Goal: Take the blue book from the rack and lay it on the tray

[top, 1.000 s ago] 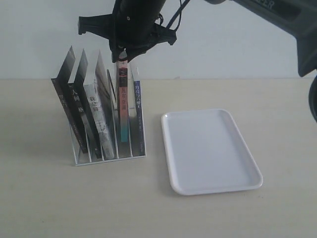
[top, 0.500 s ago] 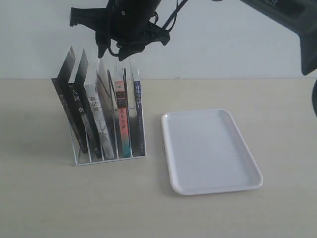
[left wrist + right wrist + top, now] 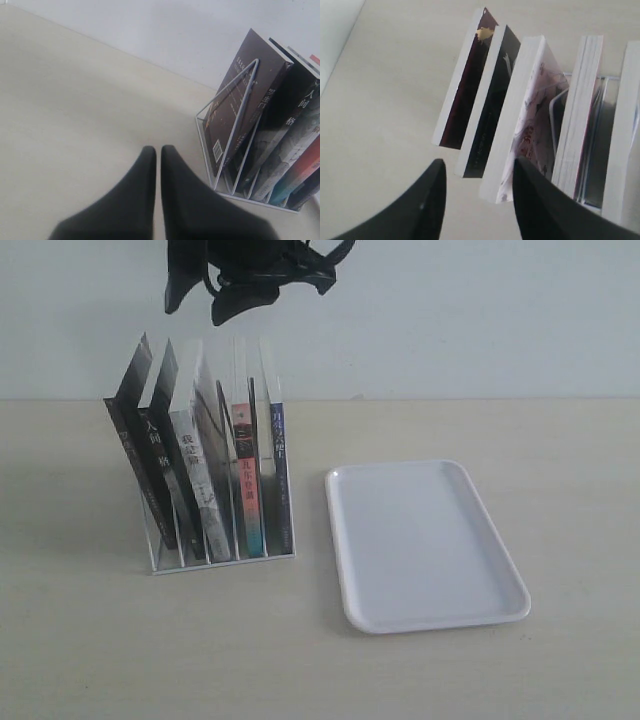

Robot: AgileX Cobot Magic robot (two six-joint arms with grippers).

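Note:
The blue book [image 3: 278, 472] stands upright in the rightmost slot of the wire rack [image 3: 222, 559], its dark blue spine facing me. The white tray [image 3: 425, 545] lies flat to the right of the rack with nothing on it. My right gripper [image 3: 201, 302] hovers open above the left half of the rack, touching no book. In the right wrist view it [image 3: 479, 167] looks down on the books' top edges with nothing between its fingers. My left gripper [image 3: 158, 150] is shut and empty, low over the table beside the rack [image 3: 235, 125].
Other books fill the rack: two black-spined ones [image 3: 150, 465], a grey-spined one [image 3: 197, 485] and one with a red-pink and teal spine [image 3: 247, 485] right beside the blue book. A pale wall stands behind the table.
My right gripper was down on the top of the red-pink-spined book. It has since opened, risen and shifted left, and that book sits lower in its slot.

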